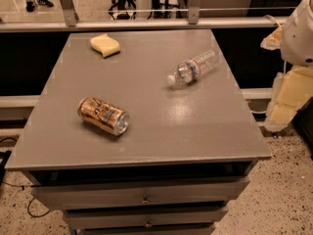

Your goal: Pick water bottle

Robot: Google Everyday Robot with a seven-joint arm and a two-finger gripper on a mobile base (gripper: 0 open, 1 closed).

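A small clear ribbed plastic water bottle (192,68) lies on its side near the grey desk's (146,146) right edge. The tool is at the right edge of the frame, wide open. A glancing touch could roll the bottle away.

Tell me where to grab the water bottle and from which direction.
Grip the ribbed mid-body of the water bottle, near the label, coming from above and closing across its long axis. It lies on its side, diagonal, cap toward the near left, apart from the can and sponge. The gripper sits off the right edge of the table.
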